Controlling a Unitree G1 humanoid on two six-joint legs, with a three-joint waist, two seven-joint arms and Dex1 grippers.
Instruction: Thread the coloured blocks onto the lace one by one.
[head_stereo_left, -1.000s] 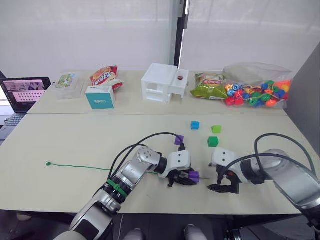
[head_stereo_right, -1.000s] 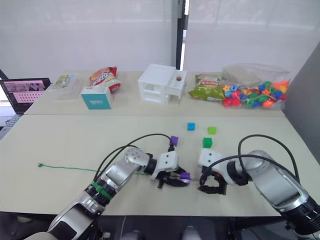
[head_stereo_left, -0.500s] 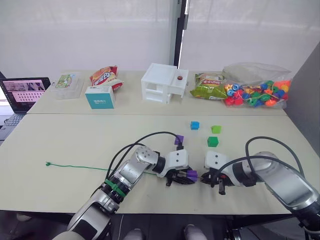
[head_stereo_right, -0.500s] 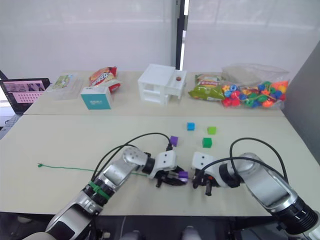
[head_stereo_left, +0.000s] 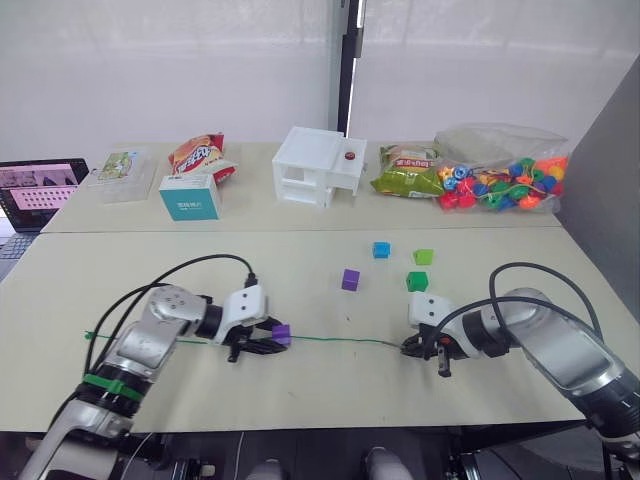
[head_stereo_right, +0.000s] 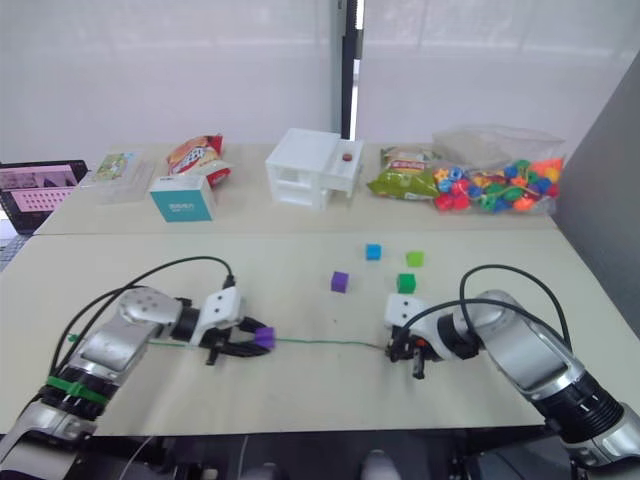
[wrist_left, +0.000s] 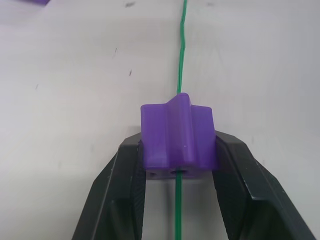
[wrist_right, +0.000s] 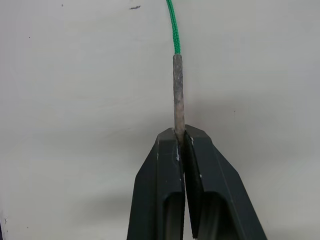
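Observation:
My left gripper (head_stereo_left: 272, 342) is shut on a purple block (wrist_left: 178, 134), low over the table at centre left. The thin green lace (head_stereo_left: 340, 341) passes through that block and runs right along the table. Its stiff greyish tip (wrist_right: 178, 90) is pinched in my right gripper (head_stereo_left: 408, 347), which is shut on it. The lace's far end (head_stereo_left: 89, 335) lies at the left. Loose on the table beyond the lace lie a second purple block (head_stereo_left: 350, 279), a blue one (head_stereo_left: 381, 249), a lime green one (head_stereo_left: 424, 257) and a darker green one (head_stereo_left: 417, 281).
Along the back of the table stand a bag of bright beads (head_stereo_left: 505, 182), a green snack bag (head_stereo_left: 405, 180), a white box (head_stereo_left: 318, 165), a teal carton (head_stereo_left: 190, 196) and a laptop (head_stereo_left: 35, 185). Black cables loop over both arms.
My right gripper moved in and shut on the lace's tip. My left gripper carried the purple block well to the left along the lace, which now stretches between the two grippers.

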